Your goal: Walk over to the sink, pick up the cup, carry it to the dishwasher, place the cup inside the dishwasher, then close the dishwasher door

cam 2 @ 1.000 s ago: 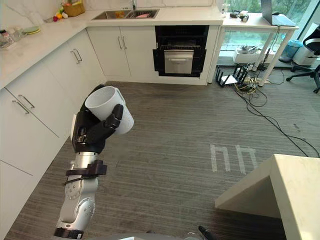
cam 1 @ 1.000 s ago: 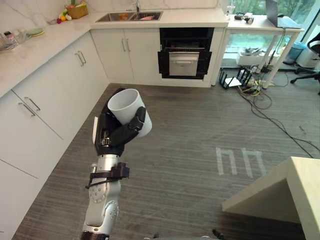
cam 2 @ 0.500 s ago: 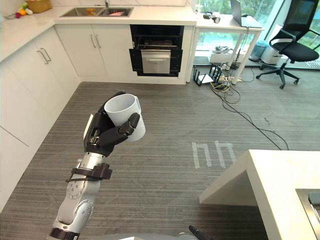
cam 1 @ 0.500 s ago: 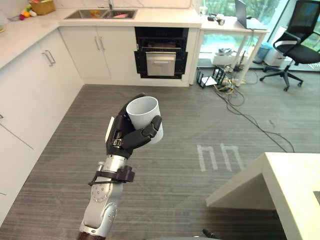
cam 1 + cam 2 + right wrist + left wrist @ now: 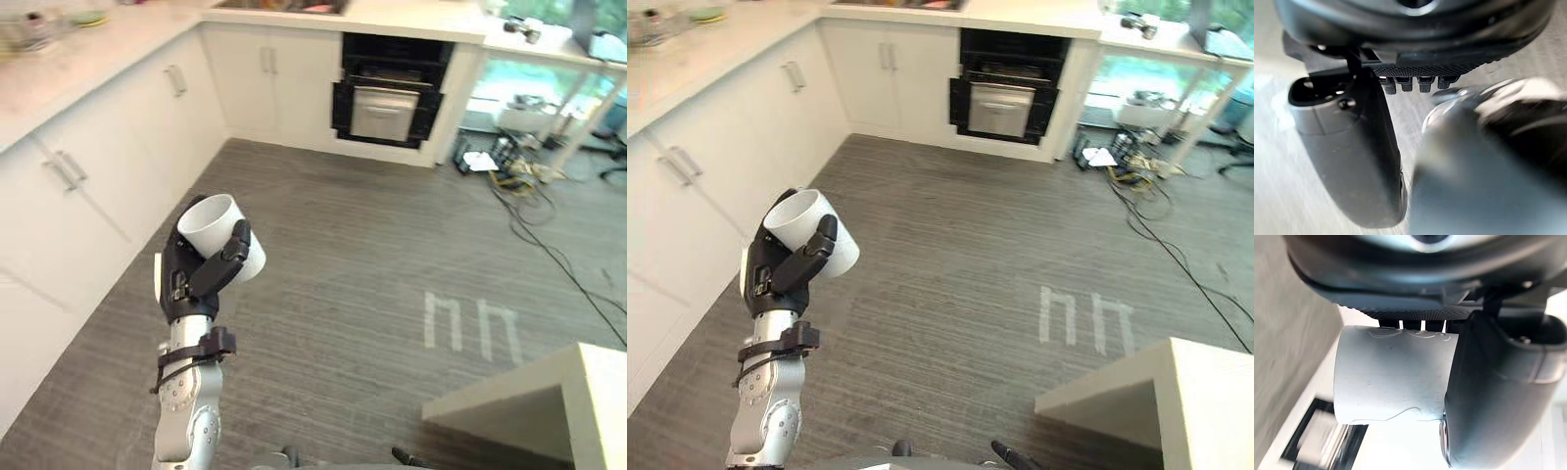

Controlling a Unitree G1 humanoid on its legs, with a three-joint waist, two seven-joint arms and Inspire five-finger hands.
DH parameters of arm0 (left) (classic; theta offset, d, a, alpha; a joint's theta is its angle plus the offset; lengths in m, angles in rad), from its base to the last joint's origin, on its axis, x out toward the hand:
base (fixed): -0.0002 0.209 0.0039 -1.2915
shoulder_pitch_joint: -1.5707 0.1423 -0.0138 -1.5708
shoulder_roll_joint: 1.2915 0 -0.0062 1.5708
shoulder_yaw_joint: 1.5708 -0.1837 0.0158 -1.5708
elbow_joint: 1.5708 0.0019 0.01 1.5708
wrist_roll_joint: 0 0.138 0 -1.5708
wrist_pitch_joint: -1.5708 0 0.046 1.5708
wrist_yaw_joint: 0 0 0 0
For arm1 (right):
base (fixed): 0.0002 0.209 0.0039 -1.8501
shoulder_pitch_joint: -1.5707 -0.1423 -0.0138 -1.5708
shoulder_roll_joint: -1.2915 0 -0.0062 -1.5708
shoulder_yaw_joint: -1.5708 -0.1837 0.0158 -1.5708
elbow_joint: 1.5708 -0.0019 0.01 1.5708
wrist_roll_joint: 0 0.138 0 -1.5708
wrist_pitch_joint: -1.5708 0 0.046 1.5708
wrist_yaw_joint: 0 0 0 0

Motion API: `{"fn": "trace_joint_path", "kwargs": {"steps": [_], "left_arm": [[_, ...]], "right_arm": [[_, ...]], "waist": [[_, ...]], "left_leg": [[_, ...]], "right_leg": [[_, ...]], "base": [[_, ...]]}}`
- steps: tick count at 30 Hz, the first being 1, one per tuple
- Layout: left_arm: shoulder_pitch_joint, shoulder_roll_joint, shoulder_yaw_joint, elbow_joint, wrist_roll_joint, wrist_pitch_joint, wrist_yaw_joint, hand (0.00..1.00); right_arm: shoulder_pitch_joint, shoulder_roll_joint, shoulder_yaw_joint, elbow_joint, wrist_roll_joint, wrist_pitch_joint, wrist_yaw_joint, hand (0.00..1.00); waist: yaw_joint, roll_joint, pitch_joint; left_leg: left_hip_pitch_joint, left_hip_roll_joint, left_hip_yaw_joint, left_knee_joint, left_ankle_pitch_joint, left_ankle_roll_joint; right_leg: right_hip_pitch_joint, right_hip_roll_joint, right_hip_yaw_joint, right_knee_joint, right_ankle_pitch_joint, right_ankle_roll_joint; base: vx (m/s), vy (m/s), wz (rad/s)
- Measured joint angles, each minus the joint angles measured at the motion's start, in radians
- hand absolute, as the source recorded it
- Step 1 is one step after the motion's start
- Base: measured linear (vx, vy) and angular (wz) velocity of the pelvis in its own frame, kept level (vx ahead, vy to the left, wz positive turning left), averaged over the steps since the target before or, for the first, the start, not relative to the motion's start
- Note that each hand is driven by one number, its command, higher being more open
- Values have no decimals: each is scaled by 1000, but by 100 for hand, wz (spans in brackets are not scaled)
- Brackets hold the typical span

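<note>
I was at the carrying step. My left hand (image 5: pixel 194 284) had fingers and thumb curled round the white cup (image 5: pixel 217 227), mouth upward, above the floor and well apart from the open dishwasher (image 5: pixel 390 103). Next, I judged, I must walk there, keeping the cup steady. The right hand (image 5: pixel 1347 161) was open and empty.

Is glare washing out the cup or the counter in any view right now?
Left eye view: cup in the left hand evenly lit, no glare; countertop bright, nearly washed out. Left wrist view: the cup's wall reads clearly against a very bright background.
</note>
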Motion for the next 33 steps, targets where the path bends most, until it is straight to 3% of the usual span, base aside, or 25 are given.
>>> {"fn": "trace_joint_path", "kwargs": {"steps": [3, 4, 5, 10, 11, 21, 25, 28, 31, 32, 33], "left_arm": [[4, 0, -25, -15, -5, -6, -4, 0], [0, 2, -40, -16, -11, -12, -18, 0], [-12, 1, -72, -15, -23, -13, -30, 0], [-87, 5, -169, -12, -21, -31, -27, 0], [-121, 91, -155, 131, 20, -17, -47, 0], [-118, 91, -145, 149, 20, -15, -43, 0], [-89, 86, -107, 149, 39, -16, -15, 0], [-81, 48, -81, 136, 48, -16, 12, 0], [-69, 32, -48, 114, 48, -21, 18, 0], [-56, 32, -39, 99, 48, -30, 20, 0], [-56, 30, -41, 100, 49, -33, 23, 0]], "right_arm": [[-3, -1, 1, 1, 29, -4, 0, 100], [-2, -1, -9, 0, 41, -4, -7, 100], [6, -8, -13, 0, 45, -4, -12, 100], [2, -10, -66, -9, 66, -4, -4, 100], [-25, 44, -105, -41, 56, -30, 4, 100], [-20, 45, -105, -41, 16, -30, 4, 100], [-24, 44, -105, -47, -23, -30, 5, 100], [-16, 25, -105, -42, -58, -30, 3, 100], [-3, 10, -98, -43, -61, -29, -4, 100], [7, 8, -86, -46, -60, -33, -10, 100], [24, 12, -87, -44, -56, -41, -11, 100]], "waist": [[-2, 3, -6], [-15, 4, -7], [-35, 8, -9], [-49, 16, -16], [-99, -24, 10], [-97, -27, 15], [-91, -26, 29], [-70, -18, 37], [-68, -25, 43], [-71, -38, 50], [-75, -31, 59]], "left_leg": [[11, -7, 7, -65, 23, -25], [10, 34, 154, -63, 19, -16], [15, 72, 267, -49, 37, -27], [66, 31, 275, -126, 84, -27], [124, 28, 291, -206, 110, -25], [122, 21, 271, -207, 110, -25], [126, 13, 240, -207, 109, -25], [125, 8, 206, -207, 90, -22], [140, 3, 175, -195, 77, -3], [148, -9, 158, -172, 51, 28], [150, -10, 132, -141, 29, 46]], "right_leg": [[6, -15, -47, 13, -9, 3], [15, -21, -75, 13, -9, 4], [27, -33, -109, 27, -17, 14], [18, -78, -74, 71, -29, 33], [52, -46, -55, -3, -1, 26], [58, -48, -64, -3, -2, 25], [61, -57, -63, 24, -14, 5], [17, -87, -19, 146, -43, -32], [-92, -151, 89, 432, -52, -48], [-137, -171, 173, 552, -40, -72], [-184, -146, 275, 636, -70, -65]], "base": [[-87, -10, 51], [-24, -14, 74], [13, -9, 71], [45, 77, 7], [7, 29, -3], [0, 0, 4], [4, 15, 11], [30, 79, 21], [63, 127, 33], [87, 73, 40], [99, 51, 48]]}}
